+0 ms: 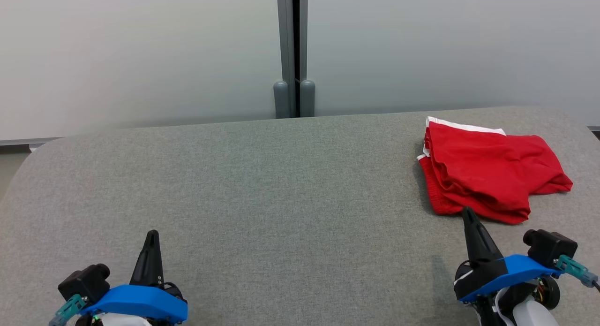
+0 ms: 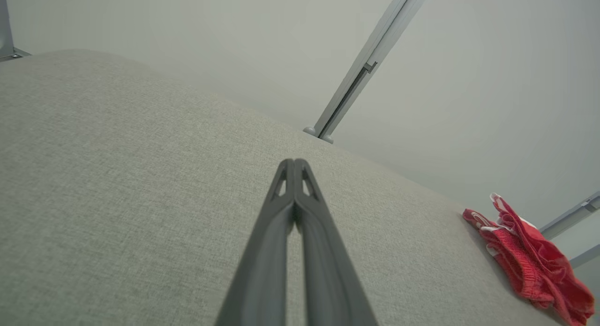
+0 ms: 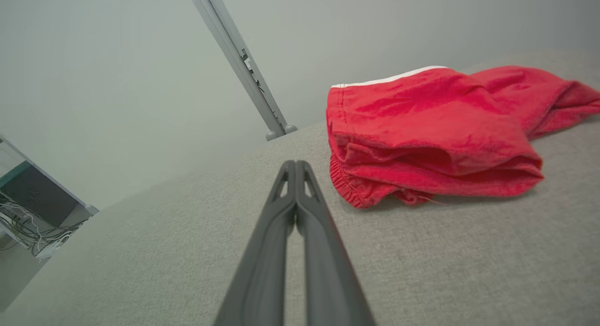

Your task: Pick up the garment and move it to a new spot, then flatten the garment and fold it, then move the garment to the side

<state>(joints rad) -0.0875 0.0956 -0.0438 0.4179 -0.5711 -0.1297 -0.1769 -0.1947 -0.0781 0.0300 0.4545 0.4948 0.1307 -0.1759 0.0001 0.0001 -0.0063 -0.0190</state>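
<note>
Left fingers (image 1: 151, 260): pressed together and holding nothing, low at the near left over bare tabletop (image 1: 262, 185), well apart from the garment (image 1: 487, 176).
Right fingers (image 1: 476, 237): also closed and empty at the near right, tips aimed at the garment's near edge.
Key relation: the garment lies just ahead of the right fingers and a little to their right, so the right arm is by far the nearer. Its long axis runs left to right, elastic waistband to the left.
Garment: red shorts with white trim, doubled over in loose layers on the tabletop's far right.
Stage: by appearance, either a rumpled piece awaiting lifting or one folded and set aside.
Surface: grey woven covering, rounded corners.
Room: pale wall panels meeting at a grey post (image 1: 293, 49).
</note>
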